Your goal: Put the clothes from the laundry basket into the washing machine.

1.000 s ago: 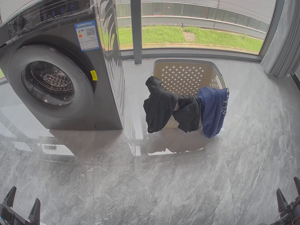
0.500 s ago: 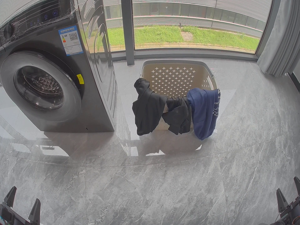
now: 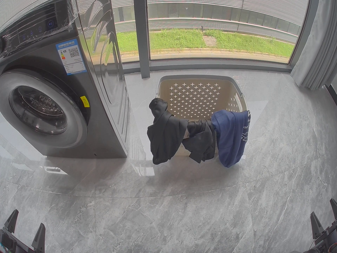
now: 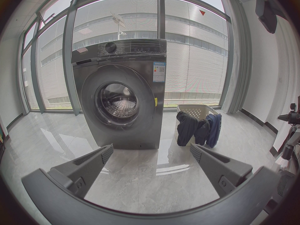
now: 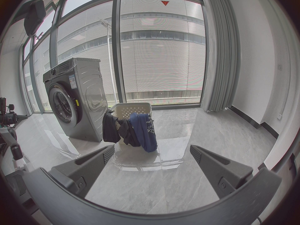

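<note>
Clothes (image 3: 202, 143) drape over the near rim of the cream laundry basket (image 3: 196, 88), well ahead of both tools: two black garments (image 3: 166, 139) and a blue garment (image 3: 230, 137) with white print. Grey washing machine (image 3: 52, 88) stands ahead of the left tool (image 3: 28, 218). It and the right tool (image 3: 322, 208) gape wide, holding nothing.

Glossy grey marble floor (image 3: 168, 211), shiny enough to mirror the light from the tall window (image 3: 217, 18) at the far side. A dark post (image 3: 140, 28) splits the glass. Outside there's a strip of grass (image 3: 210, 41) and a pale ribbed building (image 5: 162, 47). A grey curtain (image 3: 316, 53) is bunched up at the window's right end, with a white wall (image 5: 259, 63) and dark baseboard (image 5: 250, 119) beyond it.
</note>
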You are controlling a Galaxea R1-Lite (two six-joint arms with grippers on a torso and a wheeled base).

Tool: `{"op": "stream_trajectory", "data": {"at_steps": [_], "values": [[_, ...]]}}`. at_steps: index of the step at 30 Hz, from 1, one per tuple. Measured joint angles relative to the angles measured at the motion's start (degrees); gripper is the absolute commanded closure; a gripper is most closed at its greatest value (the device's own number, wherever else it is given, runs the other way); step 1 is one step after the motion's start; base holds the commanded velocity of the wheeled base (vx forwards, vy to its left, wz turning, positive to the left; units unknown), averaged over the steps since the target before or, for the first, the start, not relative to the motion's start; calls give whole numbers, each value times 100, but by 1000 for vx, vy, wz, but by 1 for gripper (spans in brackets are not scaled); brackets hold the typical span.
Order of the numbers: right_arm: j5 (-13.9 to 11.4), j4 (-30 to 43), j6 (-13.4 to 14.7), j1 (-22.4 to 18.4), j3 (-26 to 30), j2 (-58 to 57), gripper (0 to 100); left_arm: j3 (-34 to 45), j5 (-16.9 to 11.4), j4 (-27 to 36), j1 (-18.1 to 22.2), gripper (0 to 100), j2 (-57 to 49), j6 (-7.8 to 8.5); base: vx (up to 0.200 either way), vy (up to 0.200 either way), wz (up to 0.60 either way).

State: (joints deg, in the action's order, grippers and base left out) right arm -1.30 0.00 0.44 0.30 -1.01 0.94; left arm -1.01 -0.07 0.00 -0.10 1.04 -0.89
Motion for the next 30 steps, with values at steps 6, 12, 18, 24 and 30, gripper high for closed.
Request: {"op": "stream_trajectory", "data": {"at_steps": [6,12,18,24,30], "values": [[0,0,0,0,0,2,0,0,5,0,0,0,0,2,0,0,0],[0,0,0,0,0,2,0,0,0,0,0,0,0,2,0,-100,0],[0,0,0,0,0,2,0,0,0,2,-1,0,0,2,0,-200,0],[0,0,0,2,0,2,0,0,-2,0,0,0,0,2,0,-200,0],[2,0,0,2,0,2,0,0,2,0,0,0,0,5,0,0,0]]}}
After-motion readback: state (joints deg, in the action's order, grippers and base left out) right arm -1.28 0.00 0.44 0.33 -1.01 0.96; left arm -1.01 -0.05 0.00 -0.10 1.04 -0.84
